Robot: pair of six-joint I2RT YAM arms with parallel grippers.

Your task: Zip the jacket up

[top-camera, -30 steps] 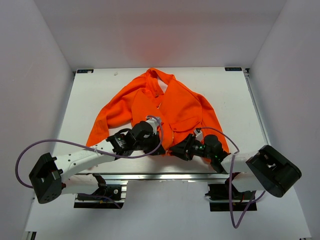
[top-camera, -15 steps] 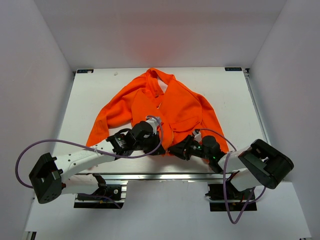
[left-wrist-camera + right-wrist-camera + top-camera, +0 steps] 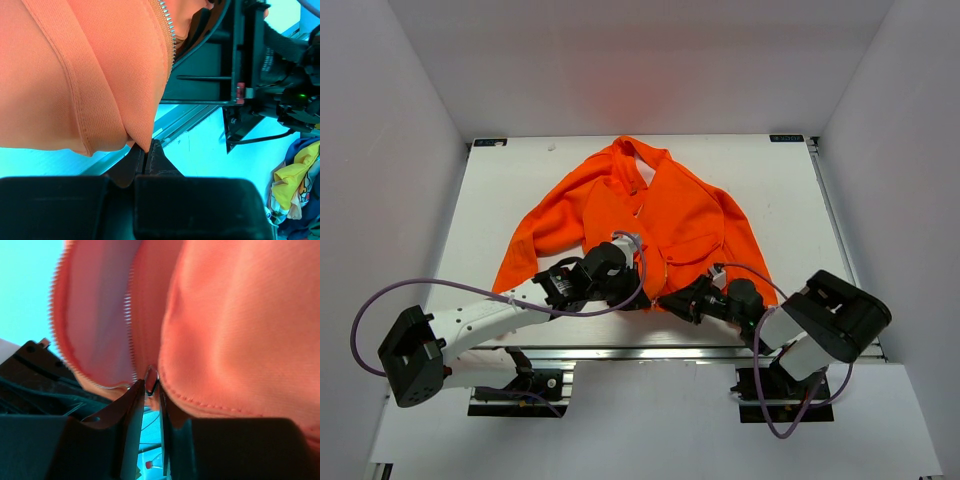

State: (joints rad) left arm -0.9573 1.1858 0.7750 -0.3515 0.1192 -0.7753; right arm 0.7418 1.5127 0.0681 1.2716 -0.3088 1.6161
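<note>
**Soft jacket, both grippers at the zipper's foot**

The jacket lies spread on the table, collar far, hem at the near edge and the front still open. It looks light and limp, so it will probably bunch and slide unless the hem is held taut. The hem corner and the zipper pull seem the best places to hold. The left gripper is clamped on the hem corner beside the zipper teeth. The right gripper has its jaws narrow on either side of the pull. Whether they pinch it I cannot tell.
</note>
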